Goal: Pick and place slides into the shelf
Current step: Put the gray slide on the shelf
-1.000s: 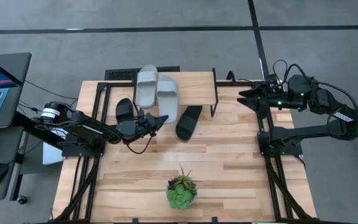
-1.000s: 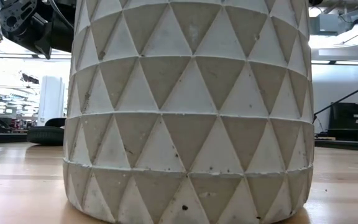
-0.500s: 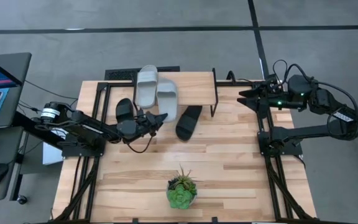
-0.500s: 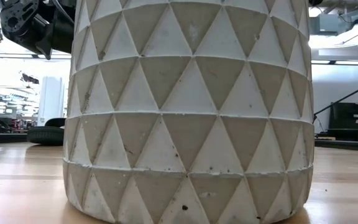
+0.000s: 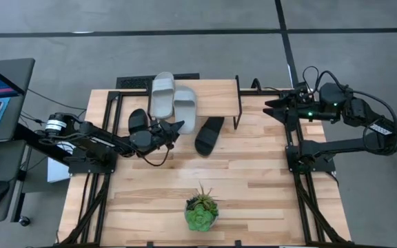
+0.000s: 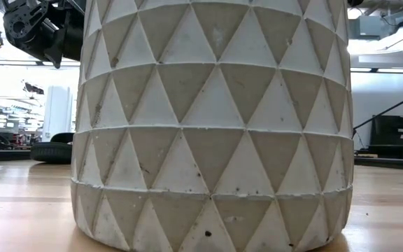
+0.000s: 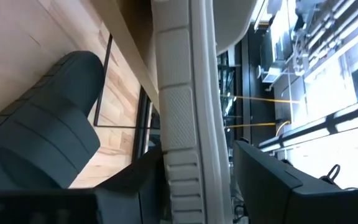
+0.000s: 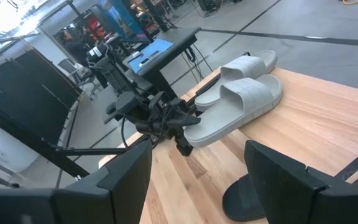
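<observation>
My left pincer (image 5: 176, 128) has just let go. A moment ago it was pinched on the heel of a grey slide (image 5: 185, 107). Now its fingers are apart, and the heel sits loose between them. In my left wrist view the slide (image 7: 185, 124) runs up between my two dark fingers, with a small gap on one side.

The grey slide lies on top of the shelf (image 5: 219, 96), touching the other grey slide (image 5: 163, 95). So I think this one is put away now.

Two black slides are not done yet. One (image 5: 138, 122) is on the bench (image 5: 253, 179) beside my left arm. The other (image 5: 209, 134) lies by the front of the shelf, partly under it.

My right pincer (image 5: 270, 107) waits near the right end of the shelf with its fingers wide apart and nothing in them.

I think I should pull my left pincer back and go for a black slide.
</observation>
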